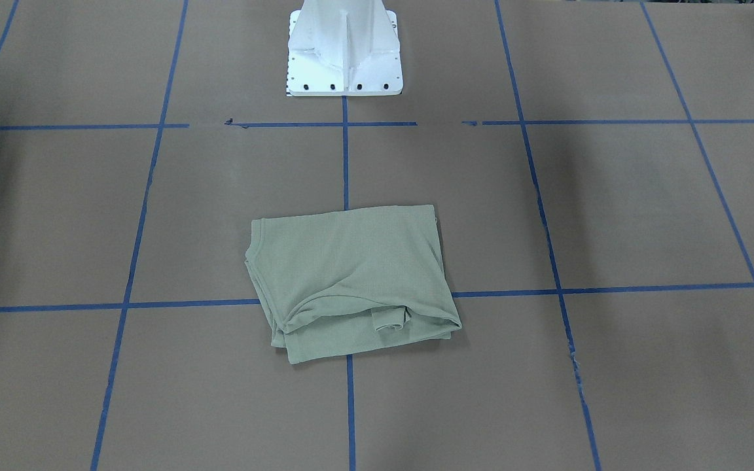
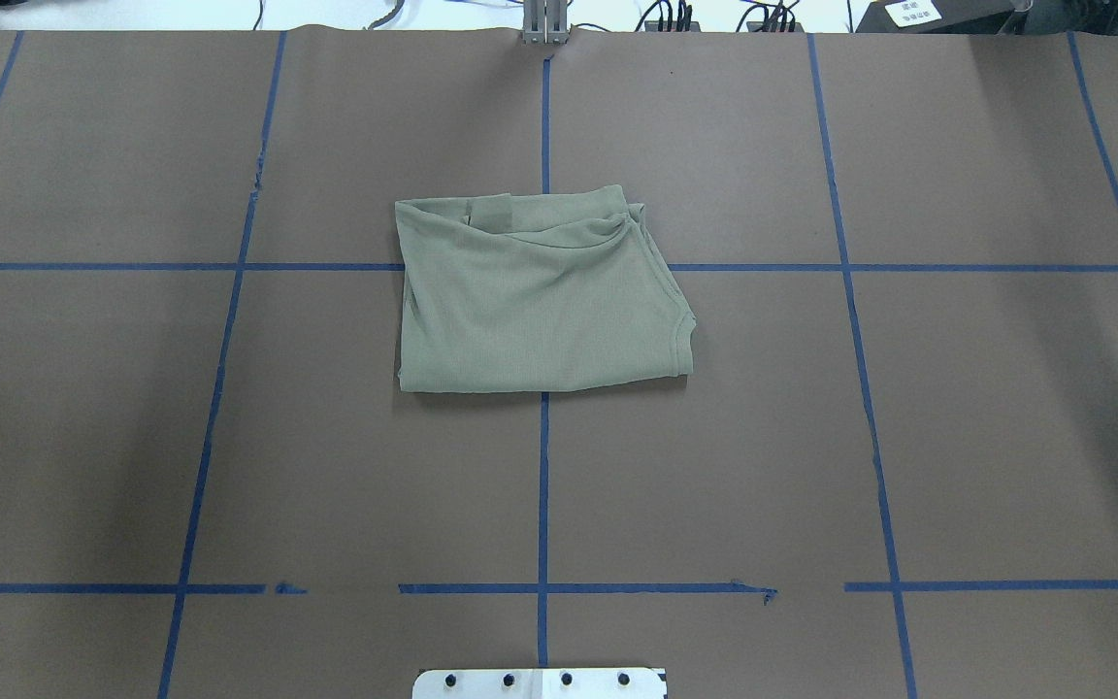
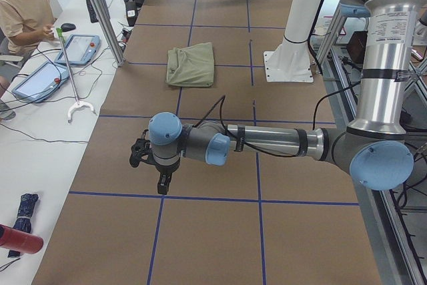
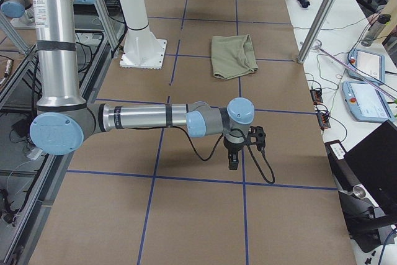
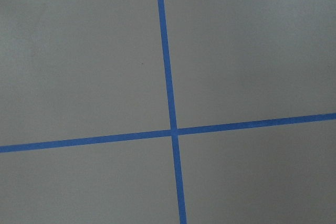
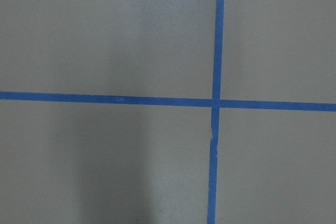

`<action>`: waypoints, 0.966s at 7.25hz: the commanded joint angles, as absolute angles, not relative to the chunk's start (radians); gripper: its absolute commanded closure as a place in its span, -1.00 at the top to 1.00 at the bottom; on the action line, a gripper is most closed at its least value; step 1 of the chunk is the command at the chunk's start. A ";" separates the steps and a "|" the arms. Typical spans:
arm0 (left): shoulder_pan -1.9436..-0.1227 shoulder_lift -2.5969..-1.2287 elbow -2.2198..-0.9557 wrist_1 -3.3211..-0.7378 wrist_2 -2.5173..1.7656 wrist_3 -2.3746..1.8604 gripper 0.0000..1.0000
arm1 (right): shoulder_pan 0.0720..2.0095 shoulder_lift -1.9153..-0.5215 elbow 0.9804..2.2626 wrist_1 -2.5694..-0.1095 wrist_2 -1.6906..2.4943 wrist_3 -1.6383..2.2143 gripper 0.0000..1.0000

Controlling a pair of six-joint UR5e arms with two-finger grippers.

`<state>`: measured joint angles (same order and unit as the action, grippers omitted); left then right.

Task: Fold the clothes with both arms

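On the left, parked well away from centre: left gripper, no cloth in it, jaw opening impossible to tell. At centre, across a blue tape crossing: sage-green shirt, folded to a compact rectangle, a cuff peeking from its far edge. On the right, equally removed: right gripper, jaw opening likewise impossible to tell. Judged essentially finished; at most tidying that edge left
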<state>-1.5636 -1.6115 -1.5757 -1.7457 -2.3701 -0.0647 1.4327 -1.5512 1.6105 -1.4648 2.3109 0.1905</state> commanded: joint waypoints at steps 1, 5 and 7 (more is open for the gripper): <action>-1.563 -1.614 -1.583 -1.746 -2.368 -0.066 0.99 | 1.433 -1.546 1.609 -1.466 2.312 0.192 1.00; -1.565 -1.600 -1.582 -1.740 -2.327 -0.066 0.99 | 1.434 -1.548 1.605 -1.466 2.310 0.193 1.00; -1.563 -1.583 -1.589 -1.692 -2.329 -0.066 0.99 | 1.434 -1.554 1.606 -1.465 2.312 0.193 1.00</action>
<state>-1.5644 -1.5935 -1.5850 -1.7275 -2.3292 -0.0660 1.4342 -1.5505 1.6054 -1.4654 2.3111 0.1932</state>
